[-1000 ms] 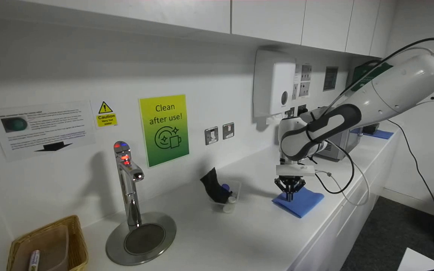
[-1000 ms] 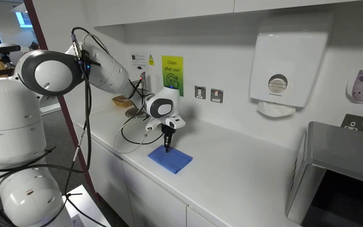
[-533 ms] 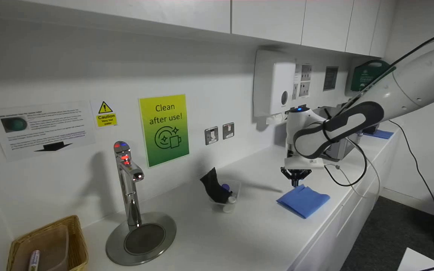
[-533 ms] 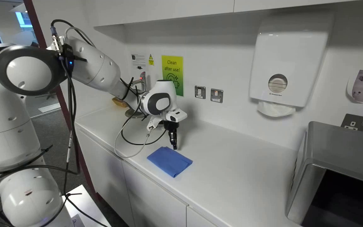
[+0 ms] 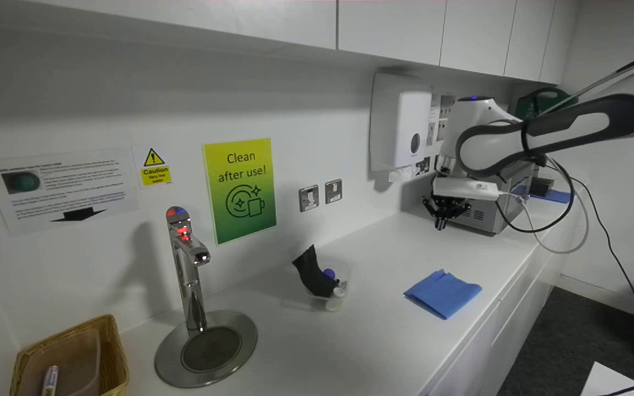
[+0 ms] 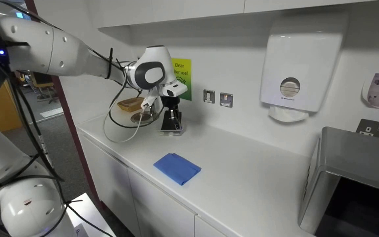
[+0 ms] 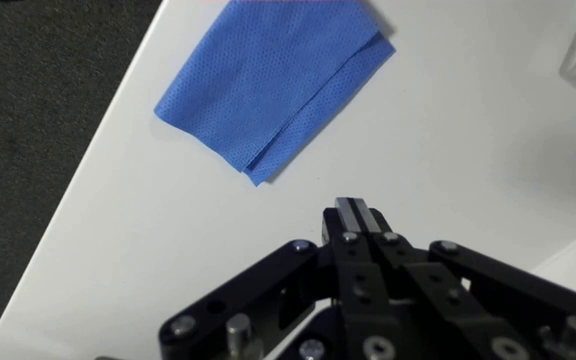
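Blue cloth (image 7: 273, 85) diagonally below 2 fingertips (image 7: 347, 215)

The yellow-green poster (image 5: 240, 191) reads "Clean after use!"; the warning label (image 5: 155, 166) reads "Caution Very hot water".

Cloth (image 6: 177, 168) on the counter (image 6: 242, 184)

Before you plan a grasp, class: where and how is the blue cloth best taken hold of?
Probably the corner of the blue cloth nearest the gripper in the wrist view, from above: open the shut jaws, straddle that corner and pinch. The cloth lies folded, nearly flat on the counter, leaving little side to grab, while offset layers there should give a loose edge.
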{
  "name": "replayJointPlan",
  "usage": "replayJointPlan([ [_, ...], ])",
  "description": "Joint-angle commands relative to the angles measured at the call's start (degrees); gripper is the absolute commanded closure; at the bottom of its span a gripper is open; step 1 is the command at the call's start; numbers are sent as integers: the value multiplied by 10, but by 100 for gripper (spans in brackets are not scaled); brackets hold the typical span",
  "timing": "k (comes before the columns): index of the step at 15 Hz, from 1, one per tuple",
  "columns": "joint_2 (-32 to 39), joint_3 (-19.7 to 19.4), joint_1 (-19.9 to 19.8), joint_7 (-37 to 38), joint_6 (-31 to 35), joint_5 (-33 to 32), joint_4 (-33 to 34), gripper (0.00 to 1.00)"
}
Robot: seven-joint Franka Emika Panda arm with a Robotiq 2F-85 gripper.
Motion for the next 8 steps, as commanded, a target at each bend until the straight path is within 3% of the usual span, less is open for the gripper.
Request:
replayJointPlan([
  [1, -47, 14, -16, -35, -106, 54, 26, 74],
  [2, -50, 15, -20, -40, -133, 58, 33, 73],
  [3, -38, 25, -24, -20, -89, 45, 18, 91],
  [5, -48, 25, -26, -26, -116, 51, 25, 75],
  [8, -47, 25, -28, -26, -118, 51, 25, 73],
])
